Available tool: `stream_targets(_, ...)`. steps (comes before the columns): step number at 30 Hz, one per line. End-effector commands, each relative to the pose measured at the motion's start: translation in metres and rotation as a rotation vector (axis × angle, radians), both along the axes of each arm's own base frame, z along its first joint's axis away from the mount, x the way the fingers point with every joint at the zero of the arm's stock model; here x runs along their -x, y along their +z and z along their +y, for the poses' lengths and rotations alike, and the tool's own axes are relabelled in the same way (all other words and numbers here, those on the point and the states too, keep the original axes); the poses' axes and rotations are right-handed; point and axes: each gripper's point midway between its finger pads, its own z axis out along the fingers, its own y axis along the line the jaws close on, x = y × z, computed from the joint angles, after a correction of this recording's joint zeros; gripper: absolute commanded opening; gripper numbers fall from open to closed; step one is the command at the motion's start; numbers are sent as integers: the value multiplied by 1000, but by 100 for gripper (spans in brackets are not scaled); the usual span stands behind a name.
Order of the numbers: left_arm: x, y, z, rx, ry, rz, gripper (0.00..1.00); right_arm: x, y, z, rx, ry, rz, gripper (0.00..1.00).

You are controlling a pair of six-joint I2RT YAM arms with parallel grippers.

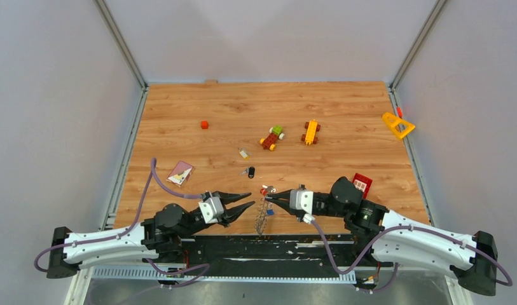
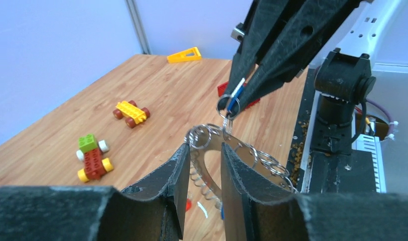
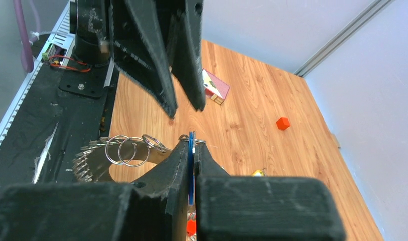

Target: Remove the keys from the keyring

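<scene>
My right pincer [image 3: 192, 150] was clenched on a blue key [image 3: 191, 141], so the keyring [image 1: 262, 217] hung from it. My left pincer [image 2: 206, 150] gaped just beside the ring, ready to steady it. Farther off, a black key [image 1: 250, 171] lay loose on the tabletop [image 1: 179, 114].

Tabletop [image 1: 319, 101]: matt wood grain. Keyring [image 2: 262, 161]: shiny bare metal. Left end effector [image 2: 204, 149]: matt black, grainy. Key [image 3: 191, 150]: smooth blue head, probably plastic.

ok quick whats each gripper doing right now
left gripper: open, gripping nothing
right gripper: closed on a blue key
</scene>
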Motion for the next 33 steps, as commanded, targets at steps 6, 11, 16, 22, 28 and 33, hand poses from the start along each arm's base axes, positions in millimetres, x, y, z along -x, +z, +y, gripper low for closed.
stream_targets(6, 11, 17, -12, 167, -80, 36, 36, 4, 43, -3, -181, 4, -32, 0)
stream_targets(11, 10, 15, -18, 148, -80, 30, 36, 9, 44, -3, -186, 27, -34, 0)
stream_targets(16, 9, 16, -22, 146, -81, 23, 36, 13, 44, -3, -187, 50, -38, 0)
stream_targets(22, 10, 18, -23, 153, -87, 20, 36, 15, 43, -3, -183, 63, -38, 0)
stream_targets(28, 12, 18, -25, 157, -103, 20, 34, 16, 43, -1, -186, 69, -35, 0)
stream_targets(33, 12, 16, -28, 156, -106, 20, 30, 19, 43, 1, -188, 87, -26, 0)
